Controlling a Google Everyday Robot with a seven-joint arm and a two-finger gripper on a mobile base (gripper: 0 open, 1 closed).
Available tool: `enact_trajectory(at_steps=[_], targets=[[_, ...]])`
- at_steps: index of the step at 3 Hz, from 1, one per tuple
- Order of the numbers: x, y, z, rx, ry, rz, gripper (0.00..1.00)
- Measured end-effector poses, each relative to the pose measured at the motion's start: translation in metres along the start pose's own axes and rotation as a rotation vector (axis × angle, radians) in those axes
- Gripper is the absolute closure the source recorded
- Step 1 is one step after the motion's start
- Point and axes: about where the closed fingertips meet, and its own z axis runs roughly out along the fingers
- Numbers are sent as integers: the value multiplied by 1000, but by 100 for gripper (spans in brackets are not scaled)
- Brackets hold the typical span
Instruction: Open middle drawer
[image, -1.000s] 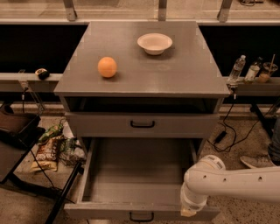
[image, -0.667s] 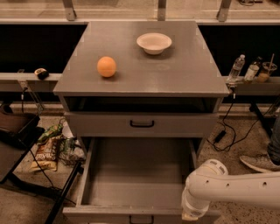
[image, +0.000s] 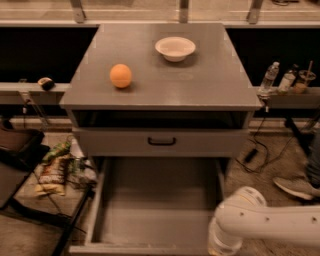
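— How's the arm sitting?
— The white arm (image: 272, 224) lies level and its wrist bends down. The gripper hangs at the bottom edge, only just in sight, so I cannot tell its state.
— And the middle drawer (image: 155, 200)?
— Pulled out, with its front corner touching the wrist. Beyond are the closed drawer (image: 161, 142), orange (image: 121, 76) and bowl (image: 175, 48).

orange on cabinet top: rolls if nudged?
Likely rolls: the orange is round, on a flat cabinet top with no visible lip. Probably light, being smaller than the bowl. The tool is low at the front right corner of the open middle drawer.
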Motion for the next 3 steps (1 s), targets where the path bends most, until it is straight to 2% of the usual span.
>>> enact_trajectory(at_steps=[1,2,3], targets=[[0,-1,-2,0,0,0,100],[13,54,-15,-33,-8,-35,100],[74,169,0,-162,30,-84,100]])
